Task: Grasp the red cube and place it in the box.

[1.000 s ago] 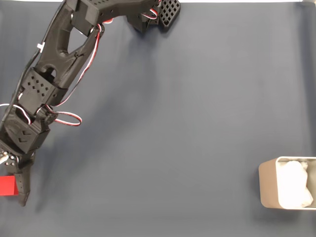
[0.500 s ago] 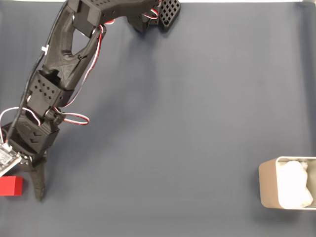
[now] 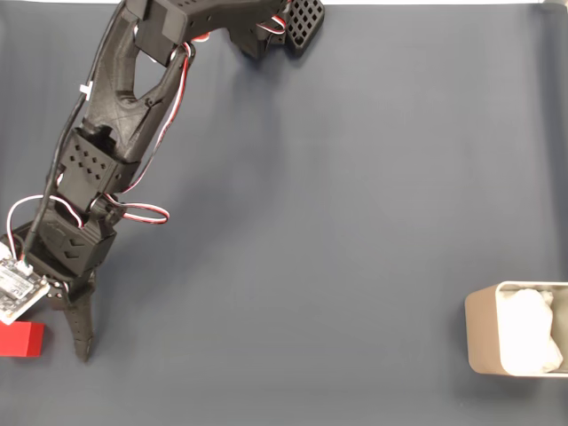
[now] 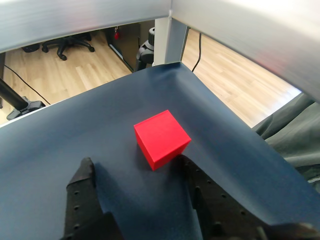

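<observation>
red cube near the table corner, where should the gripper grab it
Grip the small red plain-faced cube across its two opposite side faces, coming from the open black gripper side. It lies flat but turned cornerwise to the fingers, so rotating to meet flat faces would likely help.

Black printed arm point(image 3: 106, 151), red-and-white cables point(image 3: 133, 211).

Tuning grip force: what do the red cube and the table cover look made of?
Red cube: likely hard plastic or painted wood; crisp edges, uniform matte faces, no grain visible. Table cover: looks like thin matte sheet, maybe vinyl or cloth; it bends smoothly over the corner.
</observation>
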Controlling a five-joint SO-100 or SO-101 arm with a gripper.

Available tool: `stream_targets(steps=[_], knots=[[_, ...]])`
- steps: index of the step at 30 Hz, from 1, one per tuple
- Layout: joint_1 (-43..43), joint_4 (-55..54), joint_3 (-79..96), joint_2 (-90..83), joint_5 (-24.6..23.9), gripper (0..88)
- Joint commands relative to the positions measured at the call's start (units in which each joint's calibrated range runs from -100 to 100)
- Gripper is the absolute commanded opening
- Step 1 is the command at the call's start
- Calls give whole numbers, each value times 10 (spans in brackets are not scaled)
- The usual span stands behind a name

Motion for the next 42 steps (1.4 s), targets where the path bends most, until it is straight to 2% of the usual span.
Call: stream_targets(steps=[1, 11, 28, 42], knots=[[-7, -10, -16, -45, 0, 386], [6, -10, -20, -36, 20, 386], [25, -6, -125, 30, 27, 387], [5, -6, -154, 55, 16, 388]])
